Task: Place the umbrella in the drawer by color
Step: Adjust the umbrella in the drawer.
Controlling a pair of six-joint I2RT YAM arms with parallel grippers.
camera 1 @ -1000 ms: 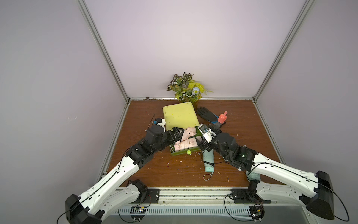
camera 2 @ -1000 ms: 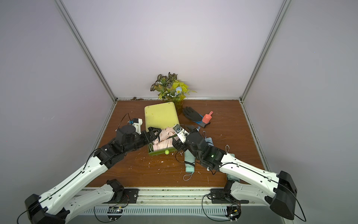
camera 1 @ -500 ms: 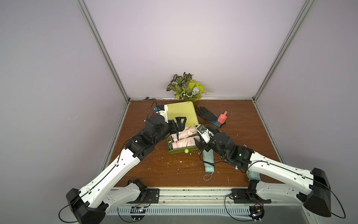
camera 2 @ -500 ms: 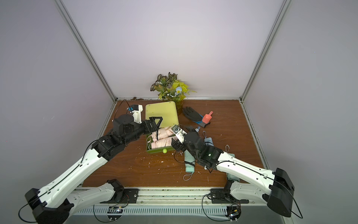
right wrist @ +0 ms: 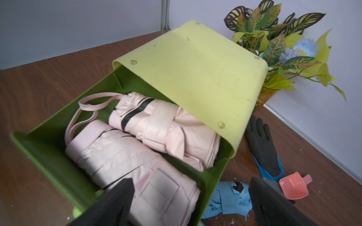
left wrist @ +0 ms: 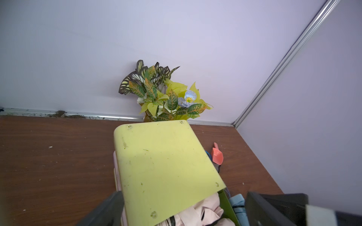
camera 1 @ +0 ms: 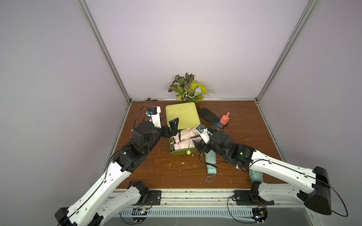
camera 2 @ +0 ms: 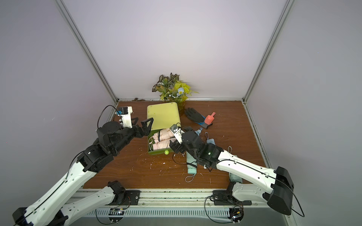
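pink umbrellas point(right wrist: 127, 156) lay in the open green drawer point(right wrist: 45, 144). left end effector point(camera 2: 141, 122) and right end effector point(right wrist: 192, 203) stood apart, empty. next, i guessed, push it shut.

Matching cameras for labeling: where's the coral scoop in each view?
In a top view: coral scoop beside the cuff of the black glove.
In a top view: scoop beside the same cuff.
Left wrist: scoop beside the yellow-green cabinet top.
Right wrist: scoop beside the glove's blue cuff.
Shared landmark: that cabinet top, in all four.

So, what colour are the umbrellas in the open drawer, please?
The umbrellas are pale pink, clearest in the right wrist view.
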